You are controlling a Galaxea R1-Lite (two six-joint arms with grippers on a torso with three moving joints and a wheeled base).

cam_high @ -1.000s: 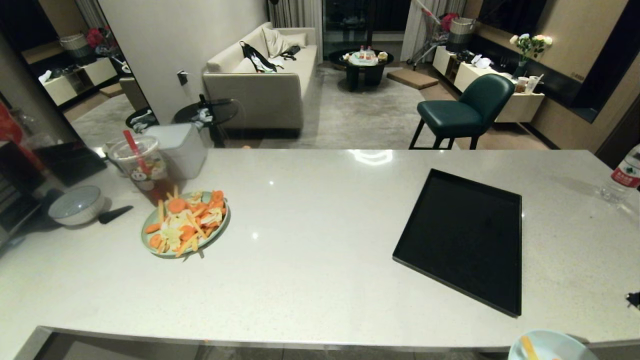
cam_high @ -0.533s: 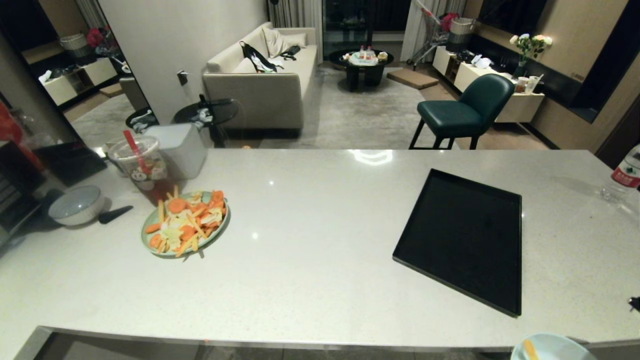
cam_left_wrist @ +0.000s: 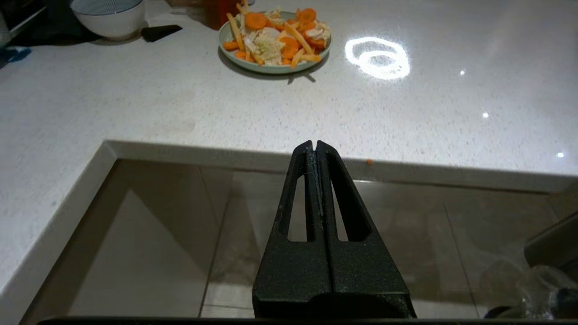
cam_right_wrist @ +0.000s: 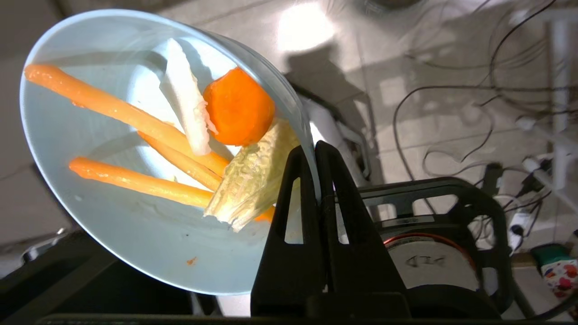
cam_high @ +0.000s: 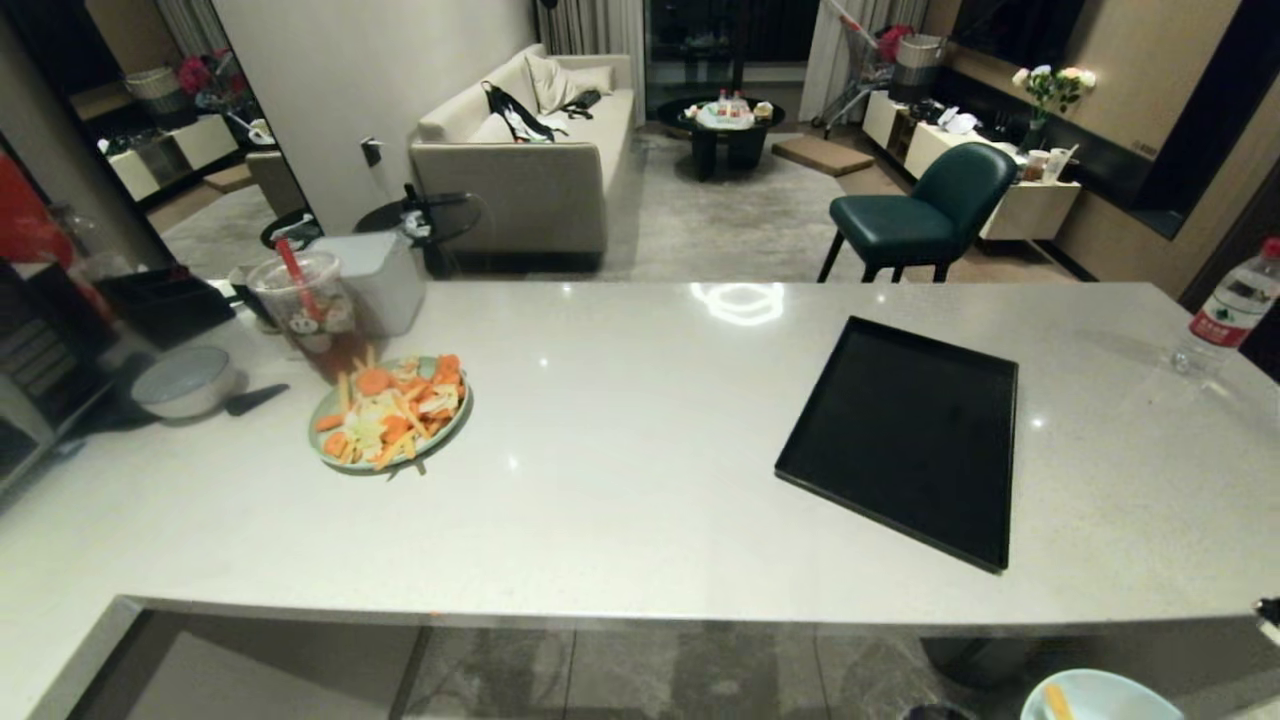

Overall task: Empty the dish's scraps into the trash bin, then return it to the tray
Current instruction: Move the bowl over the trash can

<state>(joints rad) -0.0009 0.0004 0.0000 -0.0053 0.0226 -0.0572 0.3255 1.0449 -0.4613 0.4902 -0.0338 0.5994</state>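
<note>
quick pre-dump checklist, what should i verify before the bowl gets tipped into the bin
1. Right gripper shut on the dish rim: ok.
2. Scraps inside the dish, carrot sticks, a carrot slice and cabbage bits: ok.
3. Dish off the counter, below its near edge at the robot's right: ok.
4. Trash bin under the dish: cannot tell, only a dark rounded edge shows beside the dish in the head view.
5. Tray bare for the return: ok.
6. Left gripper shut, empty, parked below the counter edge, away from the dish: ok.
</note>
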